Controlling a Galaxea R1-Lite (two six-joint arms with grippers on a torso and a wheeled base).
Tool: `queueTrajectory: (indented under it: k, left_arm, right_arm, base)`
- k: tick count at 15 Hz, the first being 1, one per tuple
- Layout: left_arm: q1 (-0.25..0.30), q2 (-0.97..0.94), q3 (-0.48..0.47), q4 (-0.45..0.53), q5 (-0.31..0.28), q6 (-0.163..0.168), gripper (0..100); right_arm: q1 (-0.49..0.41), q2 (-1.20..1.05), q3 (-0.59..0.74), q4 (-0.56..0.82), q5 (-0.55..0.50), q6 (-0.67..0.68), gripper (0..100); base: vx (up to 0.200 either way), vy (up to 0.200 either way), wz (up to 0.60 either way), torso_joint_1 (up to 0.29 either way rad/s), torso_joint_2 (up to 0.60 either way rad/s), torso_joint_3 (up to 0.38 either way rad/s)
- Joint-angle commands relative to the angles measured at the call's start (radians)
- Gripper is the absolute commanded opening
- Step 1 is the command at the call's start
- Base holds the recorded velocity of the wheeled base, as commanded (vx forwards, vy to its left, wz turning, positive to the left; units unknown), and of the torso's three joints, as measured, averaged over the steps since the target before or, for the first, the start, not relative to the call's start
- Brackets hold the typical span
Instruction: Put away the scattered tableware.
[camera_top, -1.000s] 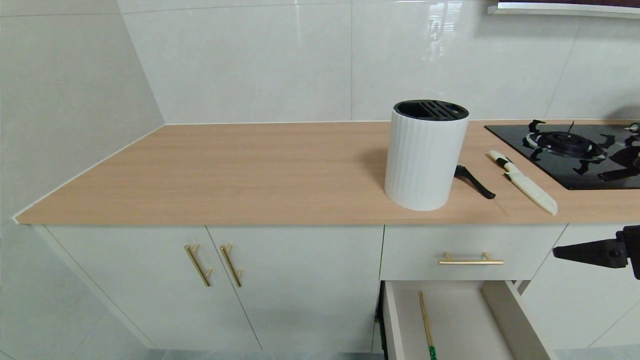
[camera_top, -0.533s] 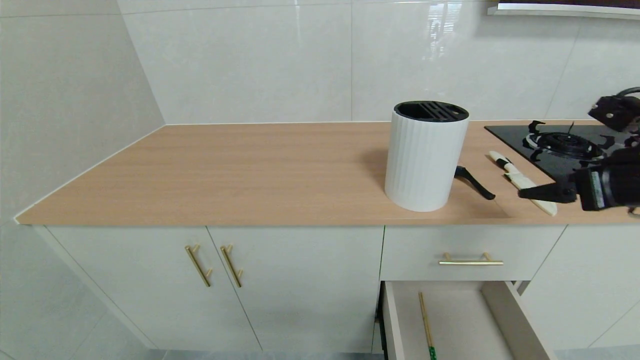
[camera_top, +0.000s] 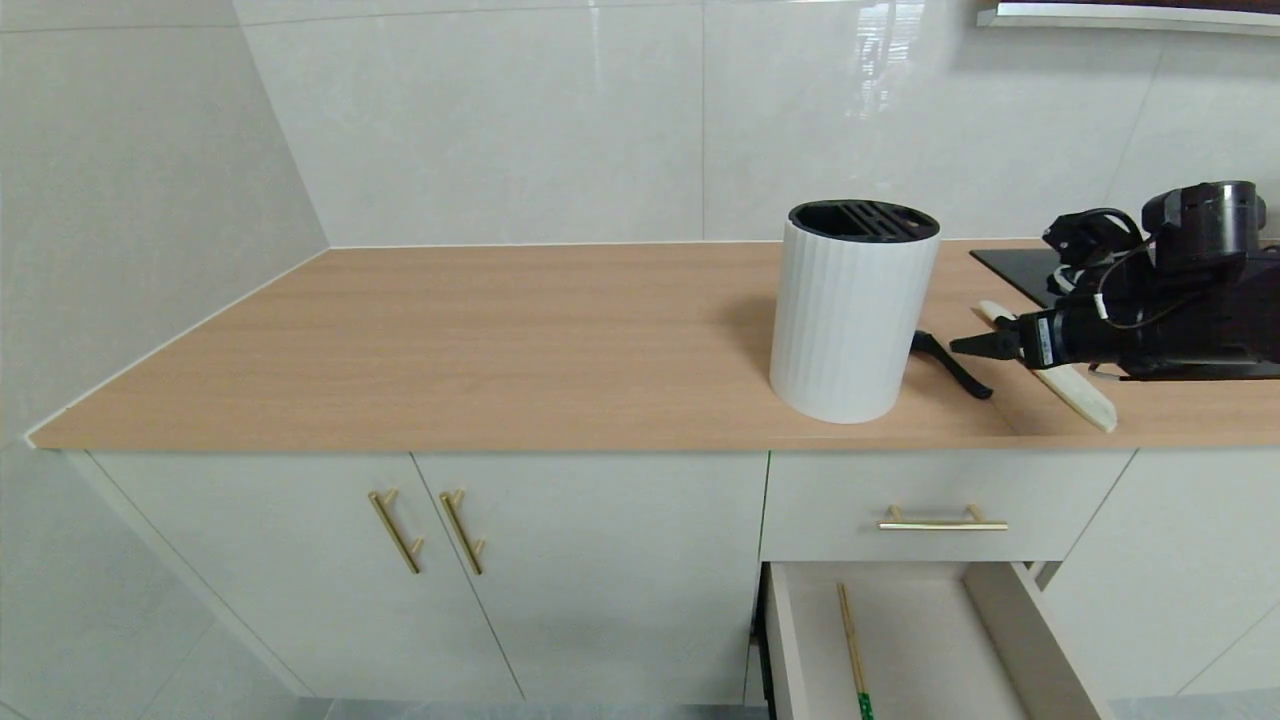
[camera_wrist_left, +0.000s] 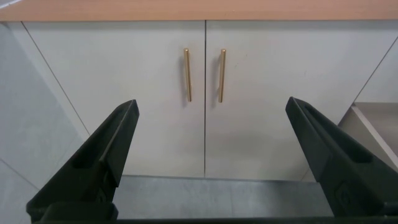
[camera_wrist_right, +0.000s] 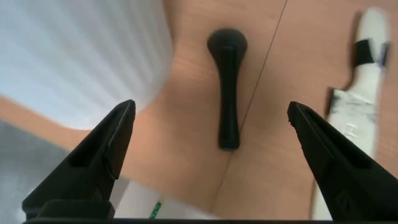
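A black-handled utensil (camera_top: 950, 365) lies on the wooden counter (camera_top: 500, 340) just right of the white ribbed holder (camera_top: 853, 312). A white knife (camera_top: 1075, 390) lies farther right, partly covered by my right arm. My right gripper (camera_top: 975, 345) hovers open above the black handle (camera_wrist_right: 227, 93), its fingers (camera_wrist_right: 99, 162) spread to either side, with the knife (camera_wrist_right: 364, 106) and holder (camera_wrist_right: 81, 56) at the sides. My left gripper (camera_wrist_left: 211, 104) is open and holds nothing, low in front of the cabinet doors (camera_wrist_left: 205, 124).
Below the counter a drawer (camera_top: 1010, 640) stands pulled out with chopsticks (camera_top: 853, 650) inside. A closed drawer with a gold handle (camera_top: 942, 522) sits above it. A black stove (camera_top: 1010, 265) is at the far right, behind my right arm.
My right arm moved left, ending over the black-handled utensil. The tableware has not moved.
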Motion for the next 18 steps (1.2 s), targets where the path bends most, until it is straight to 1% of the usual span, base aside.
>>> queueTrajectory:
  k: [1,8,18]
  left_arm:
    - [0.000,0.000,0.000,0.000,0.000,0.000,100]
    - [0.000,0.000,0.000,0.000,0.000,0.000,100]
    - [0.000,0.000,0.000,0.000,0.000,0.000,100]
  right_arm:
    - [-0.006,0.063,-0.001,-0.021,0.004,0.001,100]
    - [0.005,0.184,-0.006,-0.164,0.005,0.014,100]
    - [0.003,0.215,-0.012,-0.190,0.005,0.020,100]
  base:
    - [0.000,0.000,0.00,0.000,0.00,0.000]
    - [0.000,0.000,0.00,0.000,0.00,0.000]
    - [0.000,0.000,0.00,0.000,0.00,0.000]
